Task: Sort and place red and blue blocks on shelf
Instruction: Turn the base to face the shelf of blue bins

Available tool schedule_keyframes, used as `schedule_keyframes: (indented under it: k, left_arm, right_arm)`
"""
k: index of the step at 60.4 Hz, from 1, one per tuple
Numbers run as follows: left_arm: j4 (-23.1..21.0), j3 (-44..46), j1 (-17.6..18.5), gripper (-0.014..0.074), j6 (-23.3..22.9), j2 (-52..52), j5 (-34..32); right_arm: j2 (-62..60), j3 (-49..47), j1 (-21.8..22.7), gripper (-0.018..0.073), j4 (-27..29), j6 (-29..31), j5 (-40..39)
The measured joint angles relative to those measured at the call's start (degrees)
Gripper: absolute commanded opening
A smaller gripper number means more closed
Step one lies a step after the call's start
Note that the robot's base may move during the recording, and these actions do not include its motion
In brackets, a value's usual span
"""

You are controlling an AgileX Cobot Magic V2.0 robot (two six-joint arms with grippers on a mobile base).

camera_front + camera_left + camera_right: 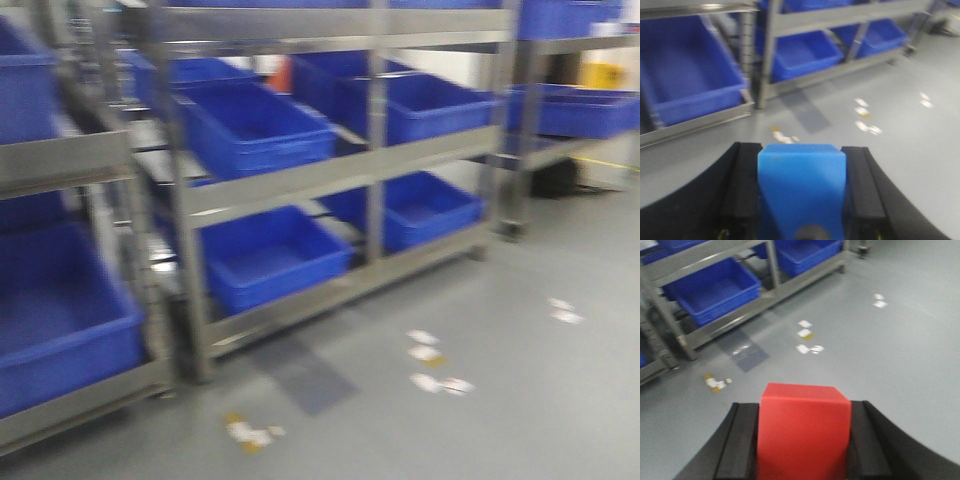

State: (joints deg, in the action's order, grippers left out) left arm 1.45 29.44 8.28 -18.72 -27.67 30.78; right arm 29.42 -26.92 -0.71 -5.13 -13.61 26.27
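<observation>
A bright blue block (802, 190) fills the gap between the black fingers of my left gripper (802, 165), which is shut on it. My right gripper (804, 415) is shut on a bright red block (804, 435) the same way. Both are held above the grey floor, well short of the shelf (330, 175). The shelf is a steel rack with grey rails, also seen in the left wrist view (762, 60) and the right wrist view (685, 342). Neither arm shows in the front view.
Big blue bins (255, 125) sit on every level of the rack, some low ones (690, 80) (715, 287) near the floor. White and yellow tape scraps (430, 360) mark the grey floor. A second rack (575, 105) stands at the back right.
</observation>
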Motion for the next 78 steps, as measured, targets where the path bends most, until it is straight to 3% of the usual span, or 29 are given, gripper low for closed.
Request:
schedule_keyframes:
  k: [78]
  left_arm:
    - [0.0, 0.0, 0.0, 0.0127, 0.0, 0.0, 0.0]
  right_arm:
    - [0.0, 0.0, 0.0, 0.0059, 0.0, 0.0, 0.1]
